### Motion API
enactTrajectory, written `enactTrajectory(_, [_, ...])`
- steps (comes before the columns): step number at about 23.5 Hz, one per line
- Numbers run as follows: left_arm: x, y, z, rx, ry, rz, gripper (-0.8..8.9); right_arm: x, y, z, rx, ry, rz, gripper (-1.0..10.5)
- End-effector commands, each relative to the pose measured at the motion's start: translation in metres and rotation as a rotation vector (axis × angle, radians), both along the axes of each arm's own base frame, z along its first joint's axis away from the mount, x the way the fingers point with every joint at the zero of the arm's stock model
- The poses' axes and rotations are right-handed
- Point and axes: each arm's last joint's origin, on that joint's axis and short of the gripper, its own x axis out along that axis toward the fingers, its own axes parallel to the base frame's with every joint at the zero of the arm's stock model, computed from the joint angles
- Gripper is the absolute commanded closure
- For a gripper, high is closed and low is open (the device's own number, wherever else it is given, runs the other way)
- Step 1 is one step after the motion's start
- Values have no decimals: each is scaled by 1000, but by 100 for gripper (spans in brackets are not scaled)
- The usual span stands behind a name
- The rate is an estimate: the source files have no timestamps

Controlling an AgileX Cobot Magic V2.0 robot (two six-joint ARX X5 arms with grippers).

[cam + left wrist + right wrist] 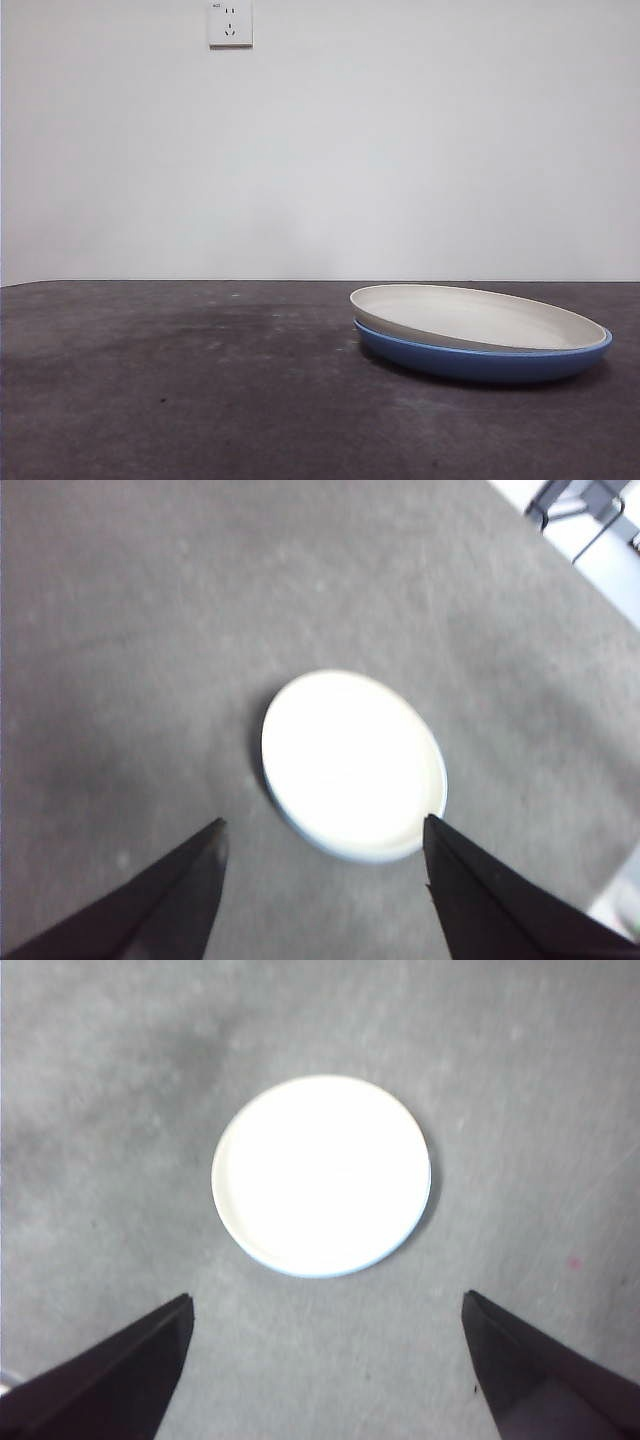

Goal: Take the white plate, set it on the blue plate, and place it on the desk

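The white plate point(470, 316) lies tilted inside the blue plate point(490, 360) on the desk point(200, 380), at the right of the front view. In the left wrist view the white plate point(352, 764) covers the blue plate, of which only a thin rim point(300, 830) shows. It is the same in the right wrist view: white plate point(320, 1174), thin blue rim point(300, 1272). My left gripper point(322, 830) is open and empty, high above the plates. My right gripper point(325, 1310) is open and empty, also high above them. Neither arm shows in the front view.
A white wall with a socket point(230, 24) stands behind the desk. A metal frame point(580, 508) shows past the desk's edge in the left wrist view.
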Motion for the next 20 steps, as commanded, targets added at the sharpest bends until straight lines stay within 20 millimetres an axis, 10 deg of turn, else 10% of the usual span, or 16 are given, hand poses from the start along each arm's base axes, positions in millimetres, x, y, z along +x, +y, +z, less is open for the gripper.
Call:
enactTrajectory(1, [-18, 9, -15, 17, -1, -28, 497, 4, 1, -3, 6, 17, 3, 517])
enactTrajectory(7, [-49, 22, -62, -21, 120, -166, 502, 9, 2, -19, 19, 80, 21, 517])
enactTrajectory(20, [-51, 22, -63, -30, 119, -179, 502, 30, 5, -24, 48, 141, -21, 518])
